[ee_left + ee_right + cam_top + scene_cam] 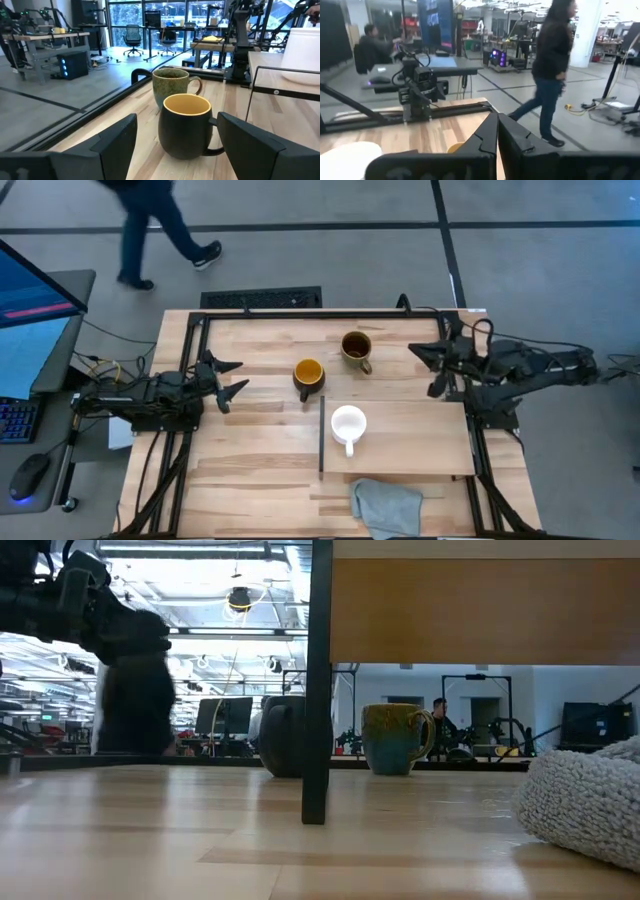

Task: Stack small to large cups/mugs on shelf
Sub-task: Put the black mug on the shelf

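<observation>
The small white mug [348,424] stood upright on the shelf [410,445], a flat board of light wood with a thin dark strip along its short edge, and its handle pointed to the near edge of the bench [250,470]. The black mug [308,374], round and smooth with a yellow-orange inside, stood on the bare bench just beside the shelf's corner. The olive-brown mug [356,347], glazed and speckled with a dark inside, stood near it, a little farther back, and they did not touch. A soft grey cloth [385,505] lay crumpled at the front edge of the shelf.

The left claw [228,378] hovered over the left part of the bench, its two dark fingers spread apart and holding nothing, facing the black mug. The right claw [432,370] hung above the right side of the bench; its fingers were pressed together and empty. A person [150,225] walked on the floor behind the bench.
</observation>
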### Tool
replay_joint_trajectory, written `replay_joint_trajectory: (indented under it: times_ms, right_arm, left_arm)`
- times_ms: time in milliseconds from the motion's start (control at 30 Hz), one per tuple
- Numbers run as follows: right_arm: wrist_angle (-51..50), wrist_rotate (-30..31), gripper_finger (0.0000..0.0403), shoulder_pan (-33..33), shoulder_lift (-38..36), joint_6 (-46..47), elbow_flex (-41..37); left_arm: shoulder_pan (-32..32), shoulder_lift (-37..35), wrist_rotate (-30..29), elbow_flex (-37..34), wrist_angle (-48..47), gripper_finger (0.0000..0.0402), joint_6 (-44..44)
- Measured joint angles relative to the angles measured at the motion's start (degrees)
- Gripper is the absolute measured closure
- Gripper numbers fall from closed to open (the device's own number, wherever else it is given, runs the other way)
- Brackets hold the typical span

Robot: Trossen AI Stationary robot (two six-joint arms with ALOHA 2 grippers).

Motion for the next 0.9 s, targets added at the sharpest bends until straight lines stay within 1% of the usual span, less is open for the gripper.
replay_joint_trajectory:
  times_ms: [167, 267, 400, 500, 633, 700, 833, 900]
  right_arm:
    - [-2.5, -0.1, 0.0369, -2.4, 9.4, -0.1, 9.1]
    - [-6.8, -0.1, 0.0369, -5.7, 14.6, 2.2, 14.2]
    - [-10.7, -0.2, 0.0369, -10.2, 20.2, 2.5, 19.6]
    - [-10.2, -0.4, 0.0369, -12.9, 24.1, 2.2, 21.7]
    - [-7.0, -0.4, 0.0369, -15.6, 28.8, -0.6, 22.8]
    - [-5.2, -0.4, 0.0369, -16.8, 31.3, -0.9, 23.3]
    - [-5.0, -0.7, 0.0369, -18.6, 36.1, -1.1, 24.5]
    - [-5.1, -2.1, 0.0367, -19.7, 38.2, -1.2, 24.9]
  left_arm:
    - [0.0, 0.0, 0.0, 0.0, 0.0, 0.0136, 0.0]
    - [0.0, 0.0, 0.0, 0.0, -0.1, 0.0136, -0.1]
    - [0.0, 0.0, 0.2, 0.0, -0.1, 0.0136, -0.1]
    - [0.0, 0.0, 1.5, 0.0, -0.2, 0.0136, -0.4]
    - [0.0, 0.0, 3.4, 0.0, -0.3, 0.0136, -0.7]
    - [0.0, 0.0, 3.6, 0.0, -0.3, 0.0136, -0.7]
    - [0.0, 0.0, 3.6, 0.0, -0.3, 0.0136, -0.7]
    - [0.0, 0.0, 3.6, 0.0, -0.3, 0.0136, -0.7]
